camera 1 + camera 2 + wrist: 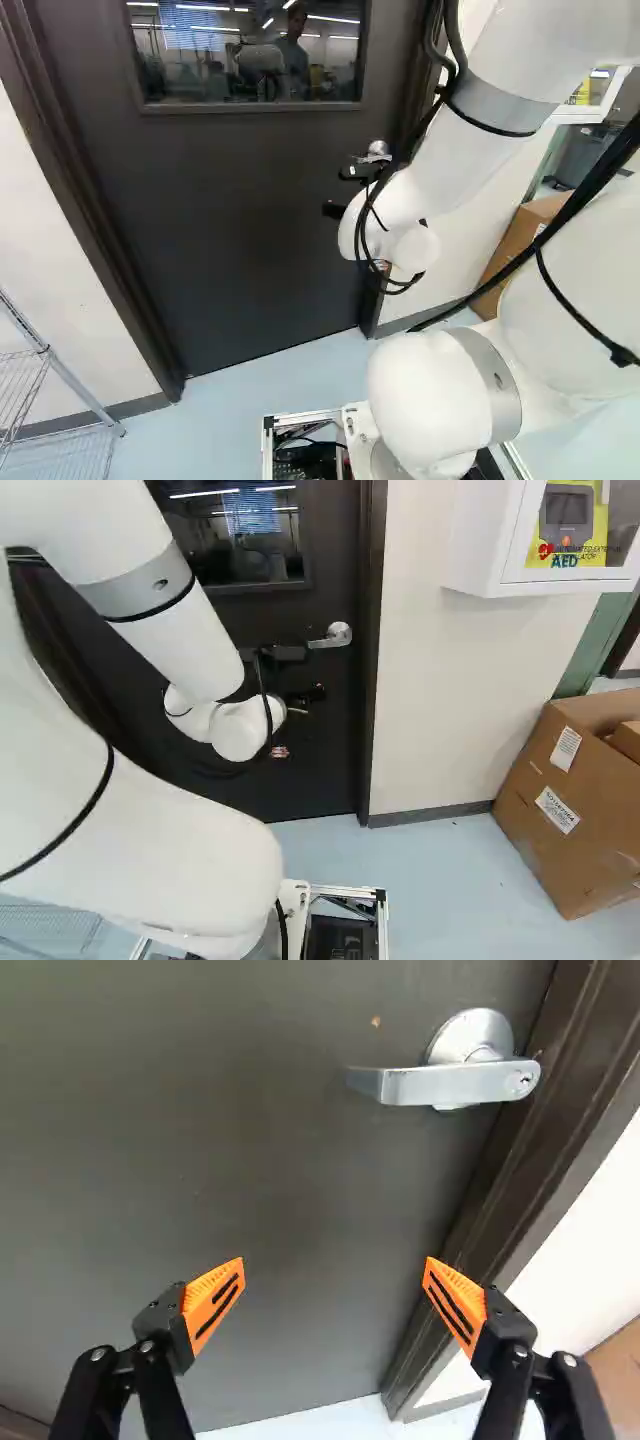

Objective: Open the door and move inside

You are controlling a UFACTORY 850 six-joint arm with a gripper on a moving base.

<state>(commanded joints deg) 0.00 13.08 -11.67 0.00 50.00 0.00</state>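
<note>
Lever handle [455, 1082] is on the door [250, 1180], near its latch edge, ahead of the gripper [335, 1285] & past the fingertips, apart from both. It's offset twd the door frame [560, 1140]: free end roughly in line w/ the mid of the gap, pivot end out nearer the line of the frame-side finger [505, 1345]. Jaws stand wide apart, nothing betw them.

Long axis matters most: lever runs about parallel to the line joining the 2 fingertips, free end pointing away from the frame. So closing as is would go along the lever, not across it, prob no good pinch. My read: next move is fwd & over twd the frame side, then either roll the wrist approx a quarter turn to grip across, or hook the lever w/ 1 finger & press down. Risk: frame-side finger catching the frame. Only 1 arm [170, 630] in reach, so no choice of side.

Count: 1 door, 1 lever, 1 window [245, 586] in the door, 1 arm, 1 gripper, 2 fingers w/ 2 orange pads [213, 1300], 1 AED cabinet [475, 545], 1 wire rack [47, 352], 1 large cardboard box [545, 810]; can't tell if the brown piece in its top is a 2nd box
</note>
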